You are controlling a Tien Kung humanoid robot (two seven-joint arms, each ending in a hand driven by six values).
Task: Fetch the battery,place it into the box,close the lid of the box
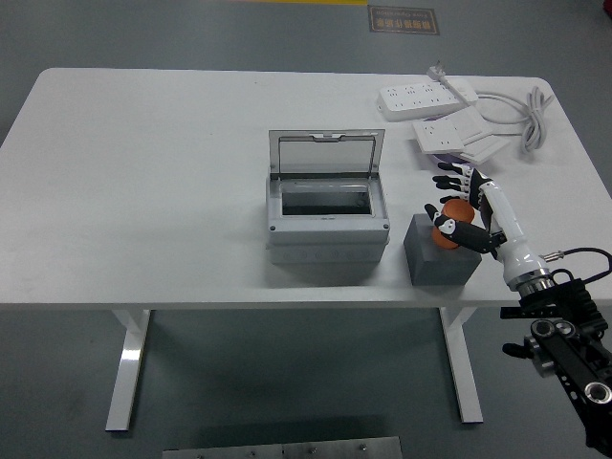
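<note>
An orange battery (455,232) sits on top of a grey block (438,259) near the table's front right. My right hand (446,203) reaches in from the lower right and lies over the battery. Its fingers (449,179) are stretched out and spread past the battery, towards the back left, and the thumb lies against the battery's near side. The fingers are not curled around it. The grey box (326,229) stands left of the block with its clear lid (326,154) tilted up and back, so the inside is open. My left arm is out of view.
Two white power strips (427,95) and their coiled cable (532,117) lie at the back right, just behind my right hand. The table's front edge (239,304) runs close below the box and block.
</note>
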